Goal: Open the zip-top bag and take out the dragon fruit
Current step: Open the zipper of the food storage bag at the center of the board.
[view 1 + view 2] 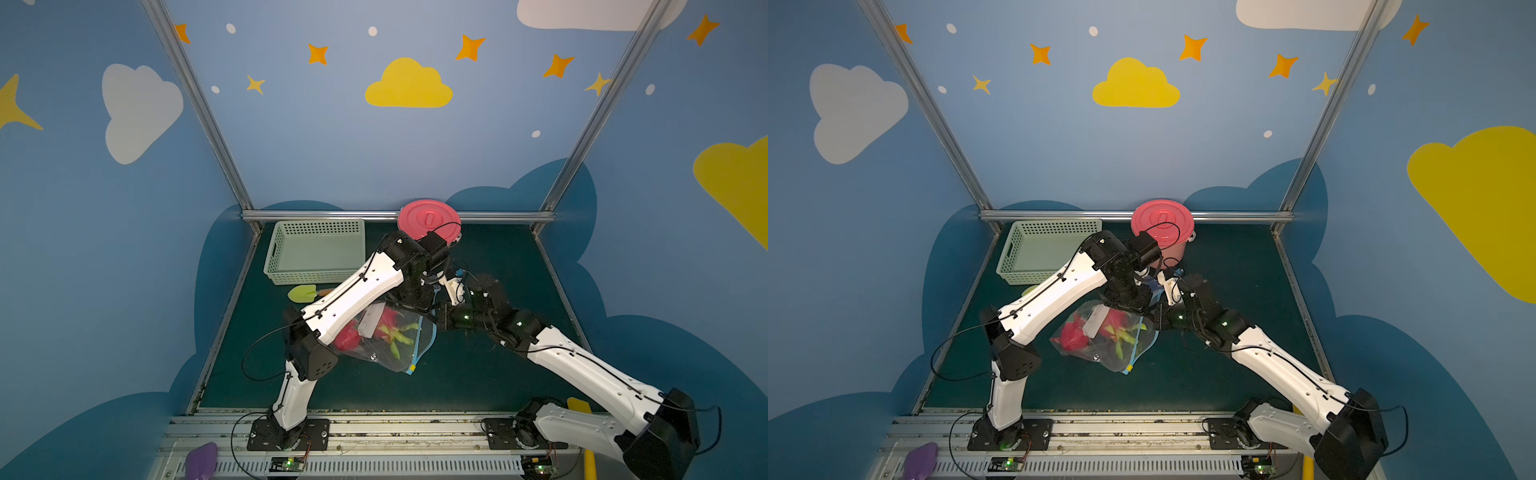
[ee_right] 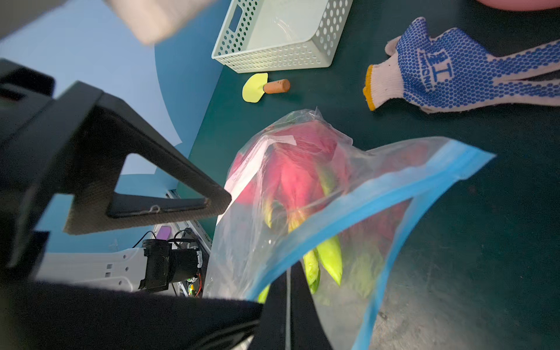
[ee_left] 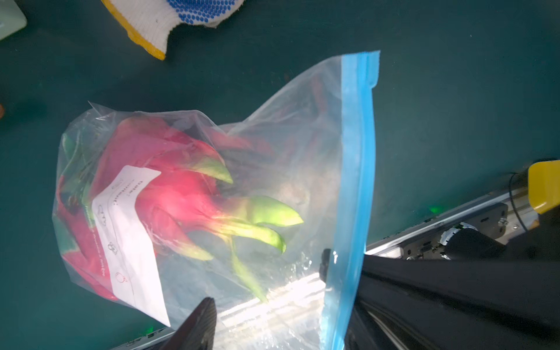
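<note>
The zip-top bag (image 1: 386, 340) is clear, with a white label (image 3: 130, 236) and a light-blue zip strip (image 3: 354, 181). Its yellow slider (image 1: 412, 368) sits at the strip's near end. The pink dragon fruit (image 3: 181, 194) with green tips lies inside the bag. In the right wrist view the two blue lips stand apart, so the mouth gapes. My right gripper (image 2: 288, 281) is shut on one lip and holds that edge up. My left gripper (image 3: 266, 285) is open at the mouth, with clear film between its spread fingers (image 3: 200, 321).
A pale green basket (image 1: 316, 253) stands at the back left, with a pink lidded bucket (image 1: 428, 220) at the back wall. A yellow-green scoop (image 2: 256, 88) with a cork handle lies near the basket. A blue-dotted glove (image 2: 454, 69) lies behind the bag. A purple thing (image 1: 201, 459) rests on the front rail.
</note>
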Motion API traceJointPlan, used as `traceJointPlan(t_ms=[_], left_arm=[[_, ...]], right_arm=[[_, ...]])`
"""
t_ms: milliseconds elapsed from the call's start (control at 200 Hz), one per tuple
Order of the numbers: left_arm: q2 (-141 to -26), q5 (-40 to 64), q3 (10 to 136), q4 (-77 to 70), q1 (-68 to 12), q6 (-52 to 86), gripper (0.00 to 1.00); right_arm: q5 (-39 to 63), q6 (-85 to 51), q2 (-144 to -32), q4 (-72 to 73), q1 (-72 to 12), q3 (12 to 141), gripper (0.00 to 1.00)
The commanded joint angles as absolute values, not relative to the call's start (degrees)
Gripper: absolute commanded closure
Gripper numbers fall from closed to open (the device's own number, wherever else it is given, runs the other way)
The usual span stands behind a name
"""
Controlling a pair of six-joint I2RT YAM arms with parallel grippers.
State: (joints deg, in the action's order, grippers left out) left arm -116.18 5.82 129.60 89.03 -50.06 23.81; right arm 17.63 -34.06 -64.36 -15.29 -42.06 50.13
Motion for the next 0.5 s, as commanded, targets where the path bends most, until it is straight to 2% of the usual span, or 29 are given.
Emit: traceJointPlan(t_ms=[0,115,225,320,370,496], left_arm=[[-118.29,2.65,130.22,89.33,-51.21,22.96,0.35],[-117.88,1.99,125.90,87.90,-51.98,23.28,0.34],[-116.17,2.96,122.64,84.47,-52.86,24.04,0.35],[-117.53,2.60,124.18,85.12,-53.94,23.72,0.35],[-118.64,1.98,125.57,85.49,-54.93,23.25,0.36],[-121.78,-0.09,128.98,87.15,-56.57,22.55,0.42]], right_arm=[[18.81,-34.30,-62.52,-12.19,-43.04,49.88,1.00],[17.75,-35.42,-60.86,-12.58,-43.06,48.39,1.00],[9.74,-34.98,-58.04,-25.30,-42.52,49.32,1.00],[-0.20,-40.23,-51.19,-36.12,-41.92,47.47,0.77],[-2.55,-41.10,-46.23,-38.71,-41.49,45.50,0.72],[-5.34,-43.34,-36.08,-46.75,-39.76,42.63,0.50]])
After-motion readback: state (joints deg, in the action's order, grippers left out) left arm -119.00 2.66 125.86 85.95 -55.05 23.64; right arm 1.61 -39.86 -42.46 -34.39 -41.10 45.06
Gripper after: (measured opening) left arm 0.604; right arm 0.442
